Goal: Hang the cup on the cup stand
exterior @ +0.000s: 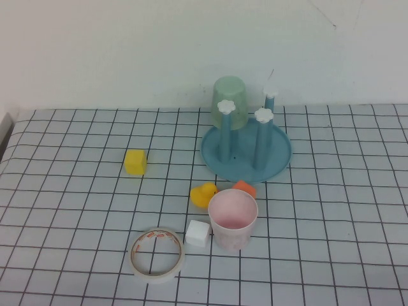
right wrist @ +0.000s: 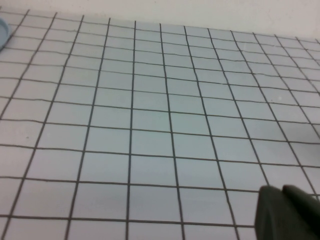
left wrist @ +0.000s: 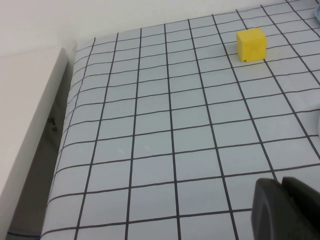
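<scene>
The pale pink cup [exterior: 233, 220] stands upright, mouth up, on the checked table in front of the cup stand. The cup stand [exterior: 278, 159] is a round blue tray with upright pegs topped by white flower caps [exterior: 263, 115]. A translucent green cup [exterior: 229, 102] hangs upside down on a back peg. Neither arm shows in the high view. My left gripper [left wrist: 281, 184] shows only in the left wrist view, shut and empty, well above bare table. My right gripper [right wrist: 281, 192] shows only in the right wrist view, shut and empty over bare table.
A yellow cube [exterior: 135, 162] lies left of the stand and also shows in the left wrist view [left wrist: 251, 44]. A yellow duck [exterior: 204, 194], an orange block [exterior: 244, 188] and a white cube [exterior: 197, 233] crowd the pink cup. A tape roll [exterior: 157, 254] lies front left.
</scene>
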Controlling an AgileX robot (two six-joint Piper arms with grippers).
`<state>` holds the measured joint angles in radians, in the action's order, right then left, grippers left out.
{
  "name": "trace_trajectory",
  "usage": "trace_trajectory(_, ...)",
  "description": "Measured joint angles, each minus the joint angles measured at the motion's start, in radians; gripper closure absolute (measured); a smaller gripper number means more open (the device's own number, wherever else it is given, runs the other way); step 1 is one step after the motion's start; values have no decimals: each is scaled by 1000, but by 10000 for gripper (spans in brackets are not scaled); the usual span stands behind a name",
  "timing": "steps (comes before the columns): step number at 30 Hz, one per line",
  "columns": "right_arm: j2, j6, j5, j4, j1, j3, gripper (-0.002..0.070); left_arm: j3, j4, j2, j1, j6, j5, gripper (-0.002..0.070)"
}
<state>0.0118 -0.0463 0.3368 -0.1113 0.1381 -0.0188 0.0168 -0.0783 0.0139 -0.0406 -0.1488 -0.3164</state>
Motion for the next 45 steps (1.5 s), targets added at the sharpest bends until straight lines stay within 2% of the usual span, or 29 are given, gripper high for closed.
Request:
trace_trajectory(8,0,2,0,68,0,0,678,0,-34,0,0,16,0,678)
trace_trajectory(10,0,6,0,73,0,0,678,0,-150,0,0,81,4,678)
trace_trajectory(12,0,6,0,74,0,0,678,0,-324,0,0,149,6,678)
trace_trajectory(18,0,6,0,70,0,0,678,2,-701,0,0,213,6,678)
trace_trajectory(20,0,6,0,59,0,0,678,2,-769,0,0,218,16,678)
trace_trajectory(25,0,13,0,59,0,0,678,2,-799,0,0,223,83,678)
trace_trajectory(30,0,113,0,417,0,-4,678,2,-759,0,0,223,191,678)
trace_trajectory(33,0,142,7,677,0,-8,678,2,-745,0,0,162,191,678)
trace_trajectory(36,0,149,7,848,0,-8,678,-46,-734,-27,0,-4,84,677)
trace_trajectory(42,0,133,-27,928,0,-8,678,-298,-723,-288,0,-326,-81,677)
trace_trajectory(45,0,124,-54,944,0,-8,678,-499,-700,-525,0,-487,-232,677)
